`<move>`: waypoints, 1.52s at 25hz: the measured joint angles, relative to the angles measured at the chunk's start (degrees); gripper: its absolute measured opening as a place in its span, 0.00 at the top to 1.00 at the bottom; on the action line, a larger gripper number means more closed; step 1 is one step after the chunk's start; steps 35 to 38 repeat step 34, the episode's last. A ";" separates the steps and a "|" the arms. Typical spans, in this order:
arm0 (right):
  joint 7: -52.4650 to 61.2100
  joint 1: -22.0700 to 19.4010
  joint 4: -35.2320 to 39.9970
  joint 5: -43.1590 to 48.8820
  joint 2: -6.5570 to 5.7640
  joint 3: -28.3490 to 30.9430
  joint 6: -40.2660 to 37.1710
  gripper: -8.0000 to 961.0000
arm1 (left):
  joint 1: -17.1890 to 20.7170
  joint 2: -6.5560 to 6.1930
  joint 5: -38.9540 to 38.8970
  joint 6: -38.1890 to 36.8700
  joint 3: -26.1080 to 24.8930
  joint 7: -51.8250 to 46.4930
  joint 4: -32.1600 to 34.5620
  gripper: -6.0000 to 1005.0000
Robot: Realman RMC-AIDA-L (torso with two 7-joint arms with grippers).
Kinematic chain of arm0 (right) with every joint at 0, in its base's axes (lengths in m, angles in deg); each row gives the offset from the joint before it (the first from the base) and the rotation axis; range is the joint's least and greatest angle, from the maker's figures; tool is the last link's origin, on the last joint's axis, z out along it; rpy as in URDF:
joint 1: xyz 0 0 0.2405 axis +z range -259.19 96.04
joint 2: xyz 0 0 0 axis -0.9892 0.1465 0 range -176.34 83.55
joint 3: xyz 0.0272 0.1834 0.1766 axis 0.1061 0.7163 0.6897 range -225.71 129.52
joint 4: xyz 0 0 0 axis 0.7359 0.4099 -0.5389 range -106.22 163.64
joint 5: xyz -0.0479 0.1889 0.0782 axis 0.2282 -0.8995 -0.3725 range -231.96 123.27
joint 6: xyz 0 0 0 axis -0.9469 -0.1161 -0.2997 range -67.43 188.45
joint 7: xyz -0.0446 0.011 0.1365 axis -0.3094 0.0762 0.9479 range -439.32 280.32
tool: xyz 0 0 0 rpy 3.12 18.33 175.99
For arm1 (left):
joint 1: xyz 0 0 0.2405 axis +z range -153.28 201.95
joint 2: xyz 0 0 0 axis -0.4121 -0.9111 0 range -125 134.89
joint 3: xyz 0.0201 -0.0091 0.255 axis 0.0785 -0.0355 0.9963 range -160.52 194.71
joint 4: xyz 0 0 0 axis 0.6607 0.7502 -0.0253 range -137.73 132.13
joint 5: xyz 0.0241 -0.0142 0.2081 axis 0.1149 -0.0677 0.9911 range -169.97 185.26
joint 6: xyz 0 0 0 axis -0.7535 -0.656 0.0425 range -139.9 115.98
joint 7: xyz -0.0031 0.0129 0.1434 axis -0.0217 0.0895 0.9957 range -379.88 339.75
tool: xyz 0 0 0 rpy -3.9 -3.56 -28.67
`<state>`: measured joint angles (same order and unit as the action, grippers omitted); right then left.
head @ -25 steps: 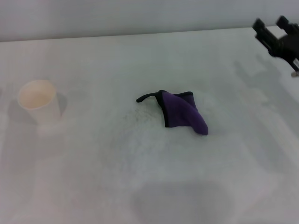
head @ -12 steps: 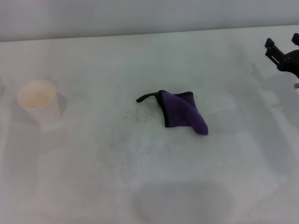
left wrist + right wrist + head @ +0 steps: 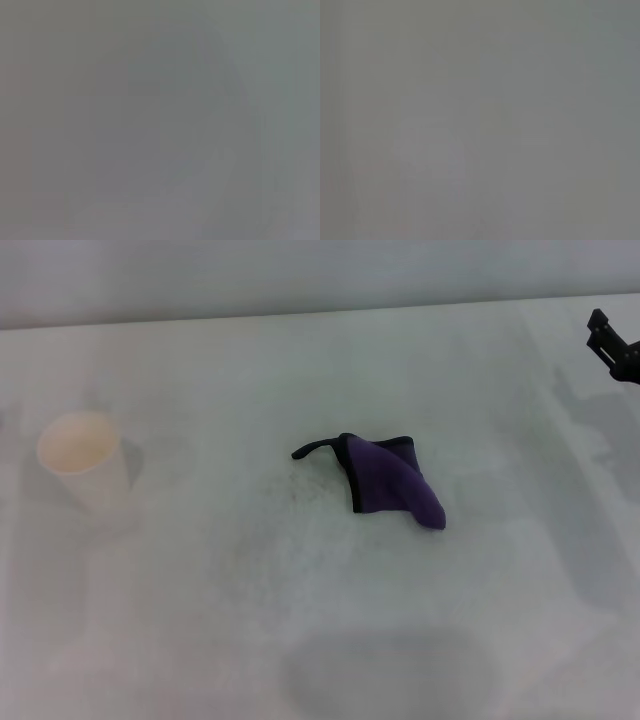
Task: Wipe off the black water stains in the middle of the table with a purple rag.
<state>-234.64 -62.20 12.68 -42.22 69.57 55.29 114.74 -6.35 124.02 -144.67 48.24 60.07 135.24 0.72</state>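
Note:
The purple rag lies crumpled in the middle of the white table, its black loop pointing left. No black blob shows on the table; only faint grey specks lie left of the rag. My right gripper is at the far right edge of the head view, well away from the rag and only partly in frame. My left gripper is out of view. Both wrist views show only plain grey.
A white paper cup stands upright at the left side of the table. The table's far edge runs along the top of the head view.
My right gripper has moved to the right, away from the rag, and is now mostly out of the head view. The rag and cup have not moved.

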 joint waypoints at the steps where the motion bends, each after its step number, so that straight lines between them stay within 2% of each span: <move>1: 0.14 0.01 0.00 -0.01 0.01 0.00 0.01 0.15 | 0.00 0.01 -0.05 -0.14 0.00 -0.01 0.00 0.12; 5: 0.23 0.11 0.03 -0.04 0.03 -0.13 -0.02 0.15 | 0.13 0.01 -0.20 -3.71 0.00 0.94 0.68 0.12; 7: 0.23 0.31 0.14 -0.06 0.04 -0.42 -0.02 0.15 | 0.13 -0.02 -1.79 -8.73 0.00 1.70 1.44 0.12; 10: 0.23 0.66 0.41 -0.07 0.05 -0.70 0.09 0.15 | 0.00 -0.03 -3.33 -10.46 -0.01 1.67 1.92 0.12; 17: 0.22 0.82 0.45 0.28 0.13 -0.82 0.46 0.15 | 0.47 -0.21 -6.66 -11.58 -0.01 2.05 2.89 0.12; 38: -0.44 0.23 0.40 0.12 -0.13 -0.24 0.53 0.15 | 1.46 0.12 -6.95 -12.68 -0.09 1.93 2.67 0.12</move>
